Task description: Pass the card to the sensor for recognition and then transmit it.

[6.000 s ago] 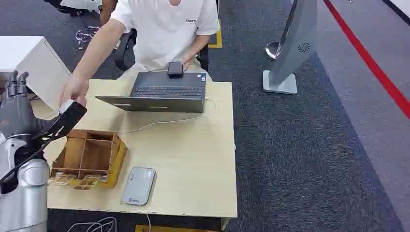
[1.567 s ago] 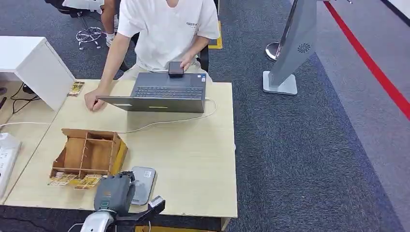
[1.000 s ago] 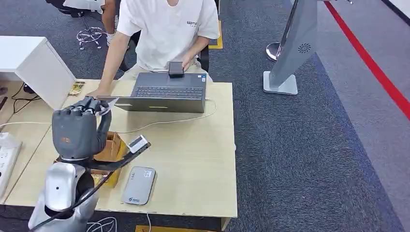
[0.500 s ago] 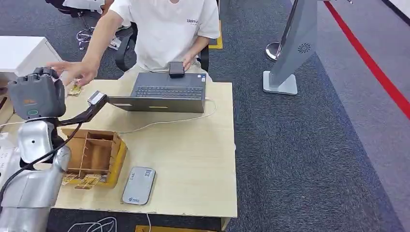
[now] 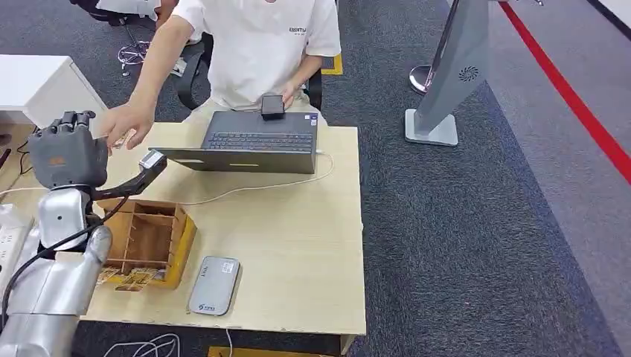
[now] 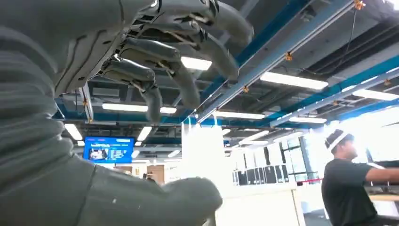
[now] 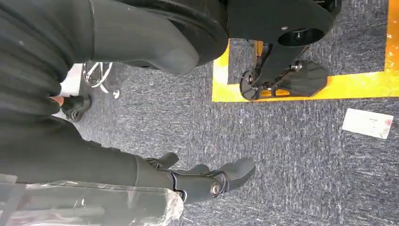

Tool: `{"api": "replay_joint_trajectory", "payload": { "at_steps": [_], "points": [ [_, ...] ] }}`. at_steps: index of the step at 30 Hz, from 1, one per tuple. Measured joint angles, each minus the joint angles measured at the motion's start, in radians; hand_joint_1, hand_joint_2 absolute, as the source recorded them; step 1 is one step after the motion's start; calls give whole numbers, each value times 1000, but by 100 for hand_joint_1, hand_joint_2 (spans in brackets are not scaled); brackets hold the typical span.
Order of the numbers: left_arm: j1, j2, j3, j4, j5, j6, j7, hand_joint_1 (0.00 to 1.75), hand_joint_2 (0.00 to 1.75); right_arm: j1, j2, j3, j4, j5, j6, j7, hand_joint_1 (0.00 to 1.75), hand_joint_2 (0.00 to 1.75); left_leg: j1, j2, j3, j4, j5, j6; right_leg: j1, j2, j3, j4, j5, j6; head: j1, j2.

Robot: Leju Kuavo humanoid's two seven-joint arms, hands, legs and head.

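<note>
Left hand: the robot's left hand (image 5: 68,151) is raised above the left end of the table, back of the hand to the camera, fingers pointing up; in the left wrist view its fingers (image 6: 186,82) are spread and slightly curled, holding nothing.
Person's hand: a person's hand (image 5: 125,124) reaches in just beside the raised left hand; whether they touch cannot be told.
Card: a small patterned card shows at the person's fingertips, mostly hidden, so its grip cannot be told.
Sensor: a flat grey card reader (image 5: 213,285) lies near the table's front edge, to the right of the wooden box.
Wooden box: an open divided box (image 5: 145,239) sits on the table's left part, with printed cards (image 5: 126,278) lying at its front.
Laptop: an open grey laptop (image 5: 249,143) lies flat at the far edge before the seated person.
Right hand: the right hand (image 7: 207,180) hangs over grey carpet, fingers loosely together and slightly curled, empty.
Floor: a white card (image 7: 367,123) lies on the carpet.
</note>
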Motion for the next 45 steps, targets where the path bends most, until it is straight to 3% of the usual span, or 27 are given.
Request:
{"api": "replay_joint_trajectory", "payload": {
  "at_steps": [17, 20, 21, 25, 27, 29, 30, 31, 32, 35, 39, 40, 45],
  "points": [
    [4, -23, 9, 0, 0, 0, -5, 0, 175, 0, 0, 0, 0, 0, 0, 0, 0, 175, 0, 0, 0, 0, 0, 0, 0, 0, 0, 0, 0, 0, 0, 0],
    [22, -47, 10, -38, 32, -61, -65, 0, 175, 1, 0, 0, 0, -17, -2, -5, 0, 175, 0, 0, 0, 0, 0, 0, 0, 0, 0, 0, 0, 0, 0, 0],
    [53, -69, 6, -98, 40, -119, -97, 0, 175, 4, 0, -2, 0, -33, -7, -8, 0, 175, 0, 0, 0, 0, 0, 0, 0, 0, 0, 0, 0, 0, 0, 0],
    [168, -93, -67, -276, 4, -201, -91, 0, 175, 11, 2, -14, 0, -66, -18, -11, 0, 175, -1, 1, 0, 0, -3, 2, 0, 2, 0, -1, 0, 0, 0, 0],
    [247, -62, -156, -379, 0, -187, -3, 0, 175, 14, 5, -29, 0, -86, -19, -16, 0, 175, -1, 3, 0, 0, -4, 1, 0, 4, -1, -1, -1, 0, 1, 0],
    [293, 5, -255, -443, 0, -156, 128, 0, 175, 15, 6, -42, 0, -105, -19, -21, 0, 175, 0, 4, -1, 0, -4, 1, 0, 5, -2, -1, -1, 0, 2, 0],
    [313, 65, -328, -479, -1, -133, 206, 0, 175, 16, 7, -51, 0, -114, -20, -23, 0, 175, 0, 3, -1, 0, -4, 1, 0, 5, -2, -1, -2, 0, -1, 0],
    [327, 81, -349, -490, 0, -126, 226, 0, 175, 16, 7, -55, 0, -116, -20, -24, 0, 175, 0, 3, -1, 0, -5, 0, 0, 4, -2, -1, -2, 0, -1, 0],
    [354, 142, -443, -531, -1, -103, 302, 0, 175, 16, 8, -65, 0, -125, -20, -24, 0, 175, 0, 3, 0, 0, -5, 0, 0, 4, -2, -1, -2, 0, -1, 0],
    [400, 226, -578, -570, -1, -79, 378, 0, 175, 16, 8, -82, 0, -135, -23, -24, 0, 175, 1, 3, 0, -1, -5, 0, 1, 4, -2, -1, -2, -1, -2, 0],
    [438, 268, -650, -593, -1, -61, 357, 0, 175, 16, 8, -92, 0, -139, -24, -24, 0, 175, 1, 3, 0, -1, -4, 0, 1, 4, -1, -1, -2, -1, -2, 0],
    [466, 272, -656, -602, -1, -58, 302, 0, 175, 16, 8, -98, 0, -142, -25, -26, 0, 175, 1, 3, 0, -1, -4, 0, 1, 4, -1, -1, -2, -1, -2, 0],
    [568, 267, -654, -625, -1, -48, 222, 0, 175, 16, 9, -112, 0, -147, -3, -38, 0, 175, 1, 3, 0, -1, -5, 0, 1, 4, 0, -1, -2, -1, -2, 0]
  ]
}}
